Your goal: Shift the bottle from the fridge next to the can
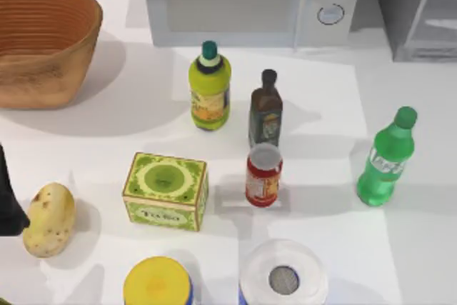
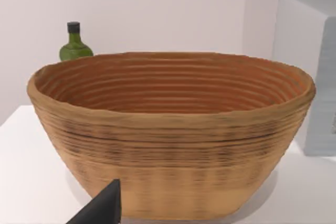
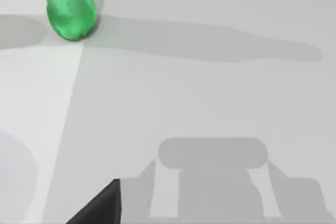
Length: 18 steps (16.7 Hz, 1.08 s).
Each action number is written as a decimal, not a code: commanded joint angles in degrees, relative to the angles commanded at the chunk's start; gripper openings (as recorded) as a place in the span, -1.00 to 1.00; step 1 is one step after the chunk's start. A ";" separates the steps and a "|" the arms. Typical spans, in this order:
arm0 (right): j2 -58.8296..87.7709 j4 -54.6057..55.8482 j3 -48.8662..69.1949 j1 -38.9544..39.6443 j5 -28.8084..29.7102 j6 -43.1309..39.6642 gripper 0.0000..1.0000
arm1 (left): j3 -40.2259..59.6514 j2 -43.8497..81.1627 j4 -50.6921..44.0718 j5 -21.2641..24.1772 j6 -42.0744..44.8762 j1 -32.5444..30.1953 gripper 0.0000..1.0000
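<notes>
Although the green soda bottle (image 1: 386,158) is standing upright on the worktop (image 1: 128,126) at its right side, well apart from the grey fridge (image 1: 418,8) in the far right corner and with open worktop between it and the red can (image 1: 263,175), a risk is building: being tall and slim, it is likely tipping if a claw clips it high, and a careless sweep toward the can is threatening the brown bottle (image 1: 265,108) just behind. Counting from largest: one fridge, one microwave (image 1: 250,1), one basket (image 1: 43,41), one paper roll (image 1: 284,275), one tea box (image 1: 166,191), one yellow-lidded tub (image 1: 158,283), one potato (image 1: 49,218), three bottles, one can. Whether either claw is spread or pressed together, I cannot tell; the left arm is sitting at the left edge.
</notes>
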 joint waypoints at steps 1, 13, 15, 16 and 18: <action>1.61 0.28 0.97 -1.78 -1.34 -1.72 1.00 | 0.00 0.00 0.00 0.00 0.00 0.00 1.00; 61.03 1.72 22.12 -56.87 -32.87 -66.13 1.00 | 0.00 0.00 0.00 0.00 0.00 0.00 1.00; 74.26 1.23 25.80 -68.13 -37.84 -79.88 1.00 | 0.00 0.00 0.00 0.00 0.00 0.00 1.00; 80.61 0.92 27.53 -73.43 -40.10 -85.97 1.00 | 0.00 0.00 0.00 0.00 0.00 0.00 1.00; 92.16 0.18 30.69 -83.17 -44.12 -96.42 1.00 | 0.00 0.00 0.00 0.00 0.00 0.00 1.00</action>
